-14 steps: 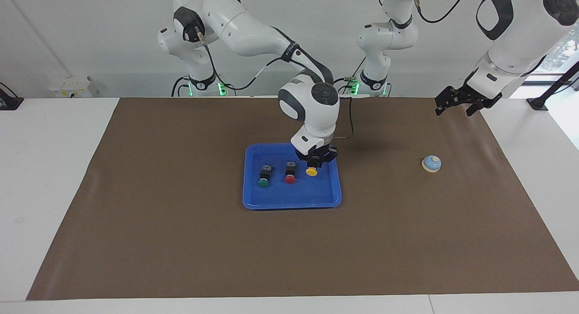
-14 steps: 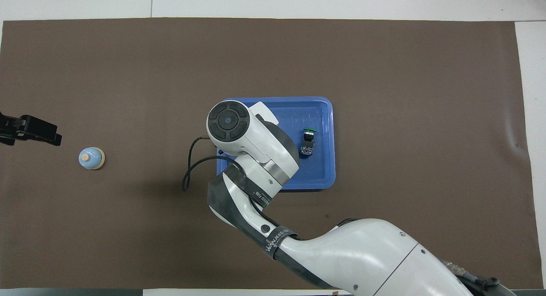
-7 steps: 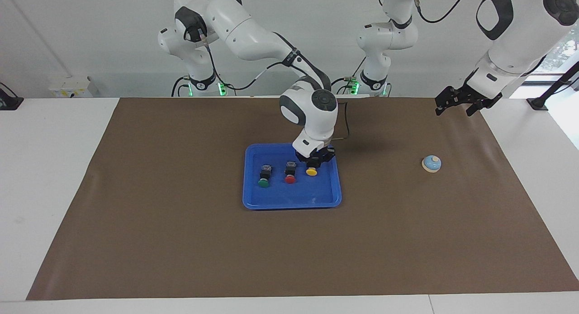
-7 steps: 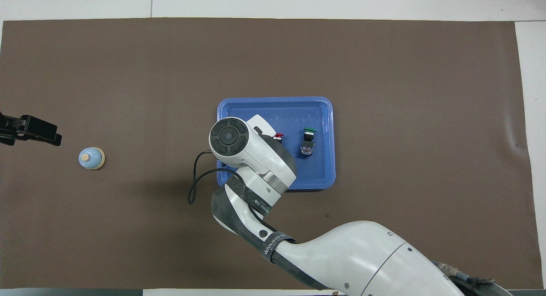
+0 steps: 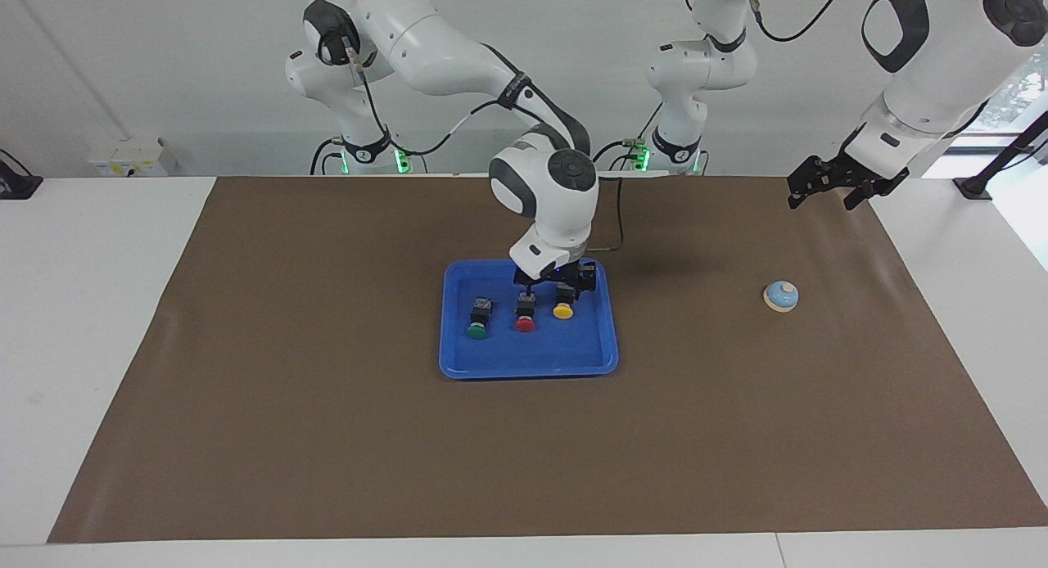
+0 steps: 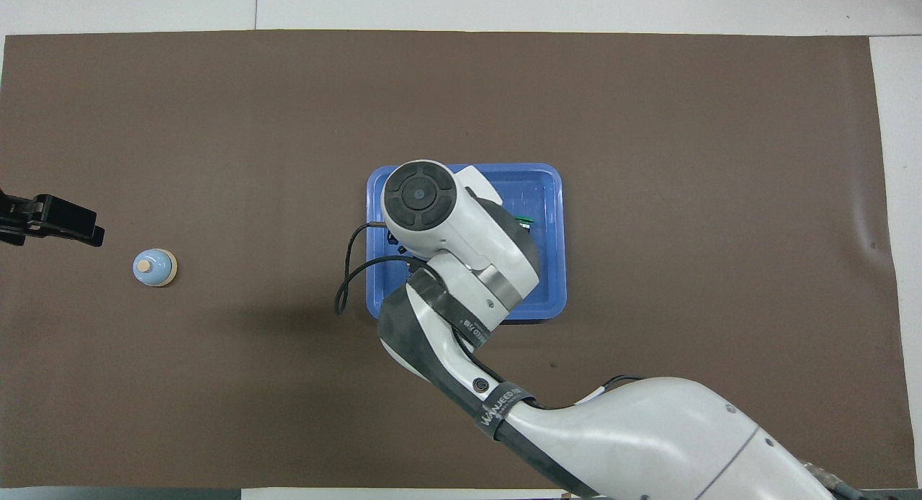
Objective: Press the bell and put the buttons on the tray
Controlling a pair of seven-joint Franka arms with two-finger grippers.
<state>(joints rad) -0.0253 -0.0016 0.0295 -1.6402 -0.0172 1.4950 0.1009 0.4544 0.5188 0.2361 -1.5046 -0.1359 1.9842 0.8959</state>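
Observation:
The blue tray point(image 5: 528, 370) lies mid-table on the mat. Three buttons lie in it in a row: green point(image 5: 476, 330), red point(image 5: 525, 323) and yellow point(image 5: 562, 310). My right gripper point(image 5: 548, 289) hangs open just above the red and yellow buttons and holds nothing. In the overhead view its wrist hides most of the tray point(image 6: 555, 269), and only a sliver of the green button point(image 6: 525, 219) shows. The light-blue bell point(image 5: 781, 296) point(image 6: 153, 267) stands alone toward the left arm's end. My left gripper point(image 5: 835, 189) point(image 6: 50, 219) waits open, up in the air over the mat's edge near the bell.
A brown mat point(image 5: 327, 429) covers most of the white table point(image 5: 90, 306). A black cable point(image 5: 620, 224) hangs from the right wrist over the tray's left rim in the overhead view.
My right gripper has opened and let go of the yellow button, which now lies in the tray. The gripper has risen slightly and shifted toward the red button. The left arm has not moved.

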